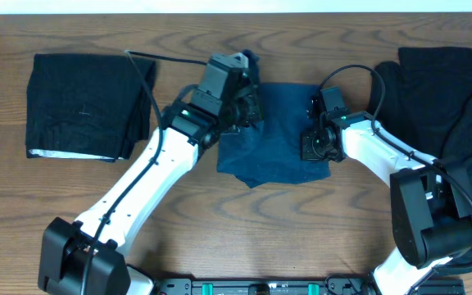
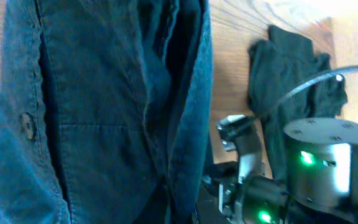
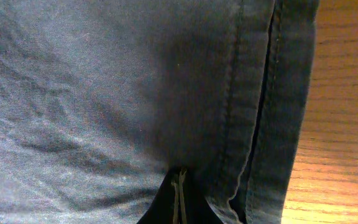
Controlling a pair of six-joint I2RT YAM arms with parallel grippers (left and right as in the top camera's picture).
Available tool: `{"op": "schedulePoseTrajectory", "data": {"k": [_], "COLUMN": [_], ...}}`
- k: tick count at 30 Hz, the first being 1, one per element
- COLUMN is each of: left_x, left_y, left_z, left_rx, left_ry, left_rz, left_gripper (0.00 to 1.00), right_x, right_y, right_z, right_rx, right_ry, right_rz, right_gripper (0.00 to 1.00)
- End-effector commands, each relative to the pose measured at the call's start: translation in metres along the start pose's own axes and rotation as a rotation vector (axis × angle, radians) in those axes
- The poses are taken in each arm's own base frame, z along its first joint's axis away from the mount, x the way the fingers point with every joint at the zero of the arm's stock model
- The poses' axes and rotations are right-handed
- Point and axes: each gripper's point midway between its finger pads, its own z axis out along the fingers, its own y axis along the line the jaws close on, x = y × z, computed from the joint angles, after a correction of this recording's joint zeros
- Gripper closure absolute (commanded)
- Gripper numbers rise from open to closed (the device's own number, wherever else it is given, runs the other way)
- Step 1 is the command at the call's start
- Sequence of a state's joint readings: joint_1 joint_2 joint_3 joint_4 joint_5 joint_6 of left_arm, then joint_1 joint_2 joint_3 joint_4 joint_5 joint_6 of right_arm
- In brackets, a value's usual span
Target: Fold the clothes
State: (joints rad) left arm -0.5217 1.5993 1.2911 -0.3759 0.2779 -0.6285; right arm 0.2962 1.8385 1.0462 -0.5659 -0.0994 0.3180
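A blue denim garment (image 1: pixel 275 139) lies partly folded in the middle of the table. My left gripper (image 1: pixel 248 105) is at its upper left edge. In the left wrist view the cloth (image 2: pixel 104 112) fills the left half of the frame and gathers toward the bottom centre, hiding the fingers; it looks gripped. My right gripper (image 1: pixel 312 135) is at the garment's right edge. In the right wrist view its fingers (image 3: pixel 180 198) are pressed together on the blue cloth (image 3: pixel 104 93), next to a stitched hem (image 3: pixel 272 106).
A folded black stack (image 1: pixel 84 106) lies at the far left. A pile of loose black clothes (image 1: pixel 457 90) lies at the far right and shows in the left wrist view (image 2: pixel 291 68). The right arm (image 2: pixel 303 174) is close beside the left gripper.
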Motion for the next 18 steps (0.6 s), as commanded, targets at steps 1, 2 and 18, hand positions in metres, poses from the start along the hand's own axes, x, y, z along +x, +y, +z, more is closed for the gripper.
{"op": "schedulePoseTrajectory", "data": {"k": [1,2,18], "left_x": [-0.005,-0.004,0.017], "left_y": [-0.013,-0.012,-0.028], "left_z": [0.001,0.003,0.049], "left_rx": [0.019,0.014,0.049], "left_ry": [-0.021,-0.017,0.022], "left_rz": [0.011,0.01,-0.023], "left_gripper": [0.94,0.94,0.94], "right_x": [0.028,0.028,0.027], "right_y": [0.0,0.0,0.0], "right_z": [0.016,0.016,0.016], "right_rx": [0.004,0.004,0.002], "right_ry": [0.089,0.089,0.082], "right_rz": [-0.006,-0.006,-0.007], "right_gripper": [0.99,0.99,0.99]}}
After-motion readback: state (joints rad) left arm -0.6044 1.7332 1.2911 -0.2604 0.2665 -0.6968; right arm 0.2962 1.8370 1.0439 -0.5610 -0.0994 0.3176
